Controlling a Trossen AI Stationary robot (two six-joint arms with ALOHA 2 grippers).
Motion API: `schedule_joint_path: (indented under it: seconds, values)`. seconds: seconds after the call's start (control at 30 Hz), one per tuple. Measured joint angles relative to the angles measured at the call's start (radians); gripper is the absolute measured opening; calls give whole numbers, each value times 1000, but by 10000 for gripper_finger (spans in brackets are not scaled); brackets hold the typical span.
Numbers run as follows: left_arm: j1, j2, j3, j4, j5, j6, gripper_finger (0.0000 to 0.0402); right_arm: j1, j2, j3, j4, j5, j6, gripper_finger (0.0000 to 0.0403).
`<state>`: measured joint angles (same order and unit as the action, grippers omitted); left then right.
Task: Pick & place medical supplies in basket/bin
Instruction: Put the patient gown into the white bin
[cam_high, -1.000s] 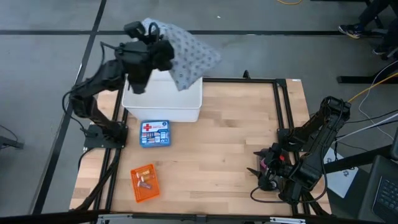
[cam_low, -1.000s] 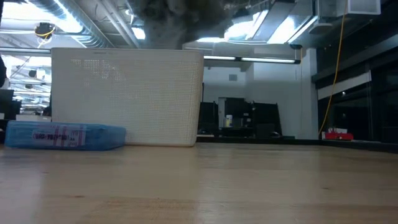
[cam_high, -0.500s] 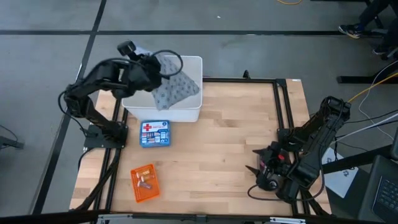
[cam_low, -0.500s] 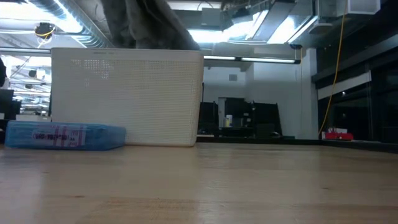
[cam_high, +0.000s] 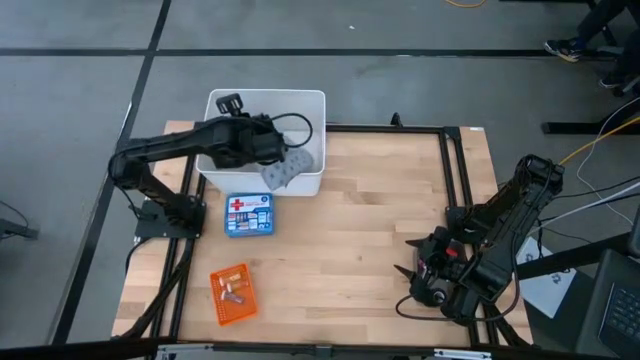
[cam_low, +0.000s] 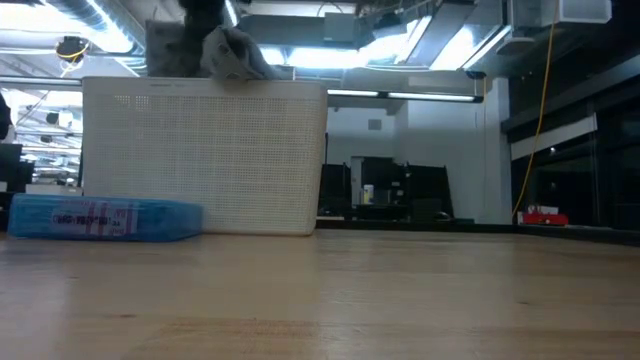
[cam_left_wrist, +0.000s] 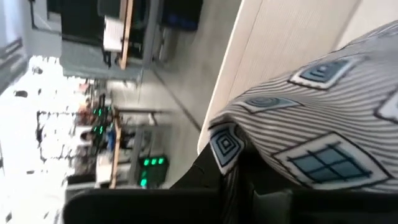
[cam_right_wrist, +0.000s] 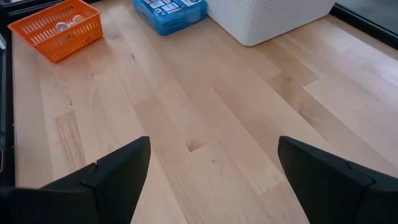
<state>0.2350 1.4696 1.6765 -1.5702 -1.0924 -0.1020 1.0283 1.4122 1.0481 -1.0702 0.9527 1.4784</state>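
My left gripper (cam_high: 270, 150) reaches over the white tub (cam_high: 214, 100) and is shut on the grey patterned soft pack (cam_high: 284, 172). The pack hangs at and above the tub's rim, near its near right corner. In the low view a bunched part of the pack (cam_low: 235, 52) still shows above the tub's rim (cam_low: 205, 82). The left wrist view fills with the pack's striped cloth (cam_left_wrist: 311, 124) beside the tub's white wall (cam_left_wrist: 280, 37). My right gripper (cam_high: 414, 276) waits open by the table's near right corner. The orange basket (cam_high: 232, 293) holds small pieces. My left gripper pinches a bunched part of the pack (cam_left_wrist: 239, 165) between its two dark fingers (cam_left_wrist: 202, 177). It comes from the table's left, slanting down over the tub. The rest of the pack hangs beyond the fingers at the tub's rim.
A blue first-aid box (cam_high: 249, 214) lies flat just in front of the tub, also seen as the blue box (cam_right_wrist: 171, 9) in the right wrist view. The orange basket (cam_right_wrist: 59, 28) sits near the left near corner. Bare wood (cam_high: 370, 220) spreads across the middle and right.
My left gripper has come down and toward the near edge, from high above the tub's far side to just above the tub, still shut. The pack, spread out and hanging high a second ago, has been lowered with it and now shows smaller and bunched at the tub's near rim.
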Motion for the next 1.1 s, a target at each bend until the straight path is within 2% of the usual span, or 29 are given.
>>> schedule_joint_path:
  seconds: [0.27,0.57,0.73,0.93,1.1]
  values:
    - [127,-2,-67,57,-3,32,2,0,0,0,0,0,-2,352]
    - [224,15,-68,346,176,223,2,0,0,0,0,16,-2,352]
    - [271,57,-72,354,209,232,2,0,0,0,0,14,-3,352]
    - [313,89,-175,410,224,241,3,0,0,0,0,10,-12,352]
    - [342,90,-306,582,233,291,2,0,0,0,0,10,-14,352]
